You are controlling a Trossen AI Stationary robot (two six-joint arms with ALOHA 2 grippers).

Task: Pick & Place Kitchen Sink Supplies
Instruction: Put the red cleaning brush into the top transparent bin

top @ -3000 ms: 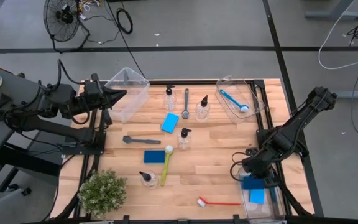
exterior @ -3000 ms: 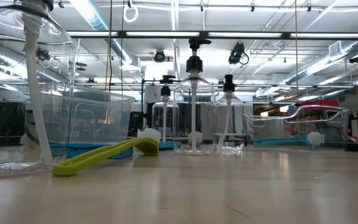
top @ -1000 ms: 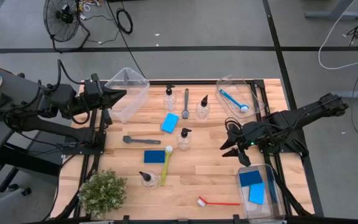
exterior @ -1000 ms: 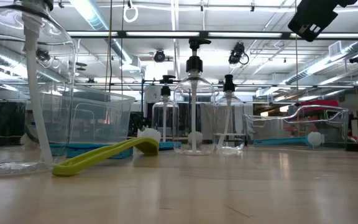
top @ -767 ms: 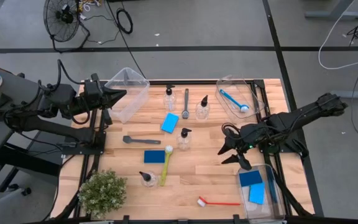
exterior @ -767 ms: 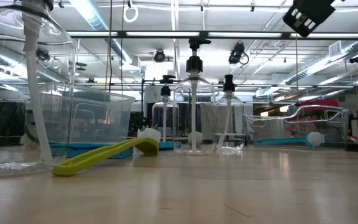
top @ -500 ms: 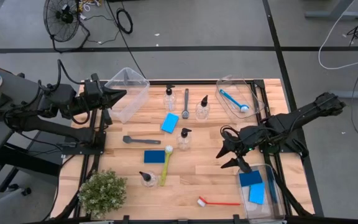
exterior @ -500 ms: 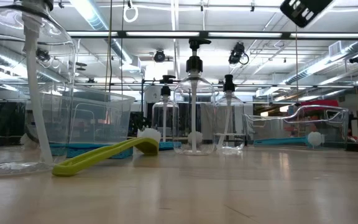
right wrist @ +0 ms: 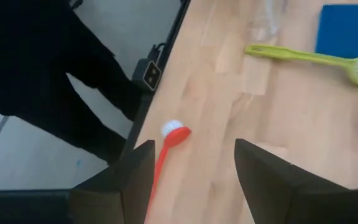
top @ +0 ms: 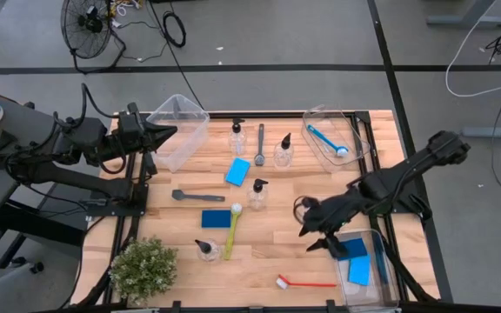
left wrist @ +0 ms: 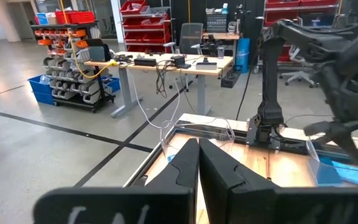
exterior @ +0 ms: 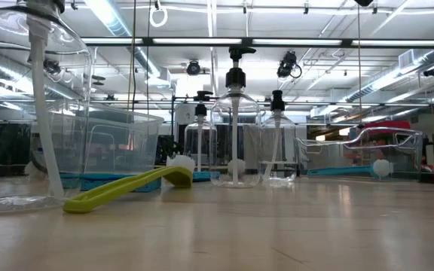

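Sponges [top: 237, 171] first: two now lie in the bin [top: 388, 276] just behind the right fingers [top: 313, 233], and those fingers have come up out of that bin and swung over the surface [top: 277, 252]. They stand apart, holding nothing, so that drop looks finished and the arm is free for the next item. The red brush [top: 305, 282] lies on the surface just ahead of them; in the wrist view it sits in the gap between the two fingers, so I judge it the likely next pick. Nothing is touching it yet.

The left fingers [top: 165, 132] are together and empty, waiting at the surface's edge with a second bin [top: 179, 129] right in front of them.

The count:
- Four sponges, two in the bin behind the right fingers and two loose, well beyond them.
- Four bottles [top: 257, 193], all standing on the surface, far from either pair of fingers.
- Five brushes for certain: red, yellow-green [top: 233, 228], two grey [top: 259, 143], and a blue one in a third bin [top: 355, 149] off to the side of the right fingers.
- A blue strip beside the binned sponges may be a sixth brush; I cannot tell.
- Three bins, one plant [top: 143, 268].
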